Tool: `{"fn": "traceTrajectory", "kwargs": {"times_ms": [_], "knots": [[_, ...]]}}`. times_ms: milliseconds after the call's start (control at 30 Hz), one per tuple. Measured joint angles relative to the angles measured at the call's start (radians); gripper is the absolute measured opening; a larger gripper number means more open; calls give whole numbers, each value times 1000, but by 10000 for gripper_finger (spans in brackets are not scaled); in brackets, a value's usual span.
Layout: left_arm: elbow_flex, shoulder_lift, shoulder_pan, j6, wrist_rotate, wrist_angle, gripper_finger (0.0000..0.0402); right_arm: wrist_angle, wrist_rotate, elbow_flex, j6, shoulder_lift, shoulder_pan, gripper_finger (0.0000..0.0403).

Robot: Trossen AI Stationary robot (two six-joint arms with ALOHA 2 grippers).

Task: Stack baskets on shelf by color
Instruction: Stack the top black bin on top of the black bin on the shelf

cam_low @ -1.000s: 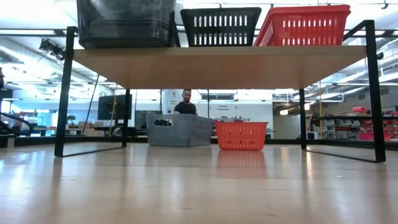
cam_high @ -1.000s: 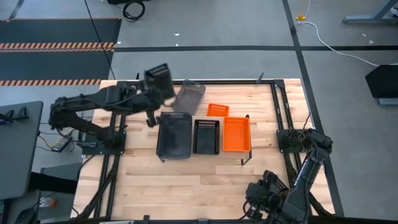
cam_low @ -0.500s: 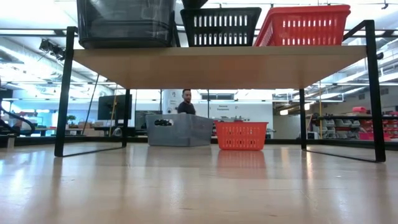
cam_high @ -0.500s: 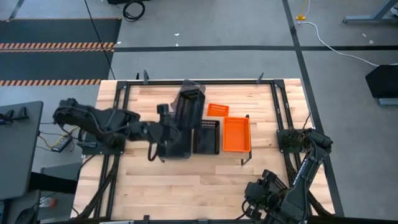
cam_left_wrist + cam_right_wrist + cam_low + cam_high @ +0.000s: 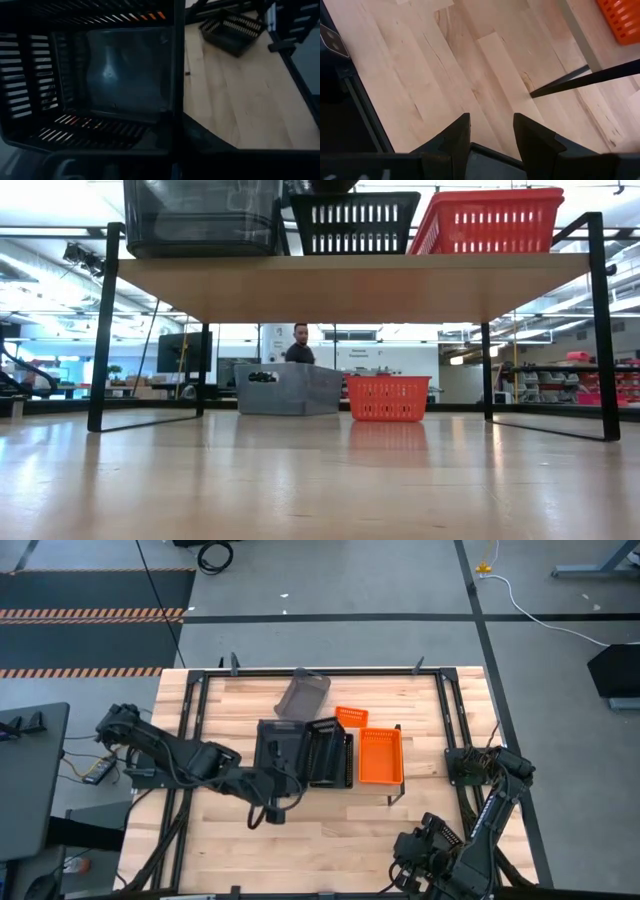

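The shelf (image 5: 350, 285) carries a grey basket (image 5: 200, 220), a black basket (image 5: 335, 765) and an orange basket (image 5: 380, 755) side by side. My left gripper (image 5: 280, 785) is at the shelf's near left and is shut on another black perforated basket (image 5: 283, 745). It holds this basket tipped above the shelf's black one. In the left wrist view I look into the held basket's hollow (image 5: 125, 65). My right gripper (image 5: 490, 135) hangs open over bare table near the front right corner (image 5: 412, 852). My left gripper holds the black basket by one side wall (image 5: 176, 100), which shows edge-on and runs down between the fingers. The fingers themselves are lost in the dark. The basket is lifted clear and tipped, its opening turned toward the gripper.
Behind the shelf, a grey basket (image 5: 303, 692) and a small orange basket (image 5: 350, 717) rest on the table. A dark basket (image 5: 231, 30) shows on the table in the left wrist view. Black frame rails (image 5: 455, 720) border the table. A person (image 5: 298, 345) stands far behind it.
My left gripper has swung from the table's far side, beside the grey basket there, toward the near edge and across the shelf's left end, tipping as it went. The black basket has come with it, raised high midway and now lower over the shelf's black basket.
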Motion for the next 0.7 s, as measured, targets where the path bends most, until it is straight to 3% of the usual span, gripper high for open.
{"fn": "traceTrajectory", "kwargs": {"times_ms": [333,700], "knots": [[0,14,-4,-17,38,47,22,0,0,0,0,0,0,158],[0,14,2,-28,70,43,76,2,0,0,0,0,0,158]]}}
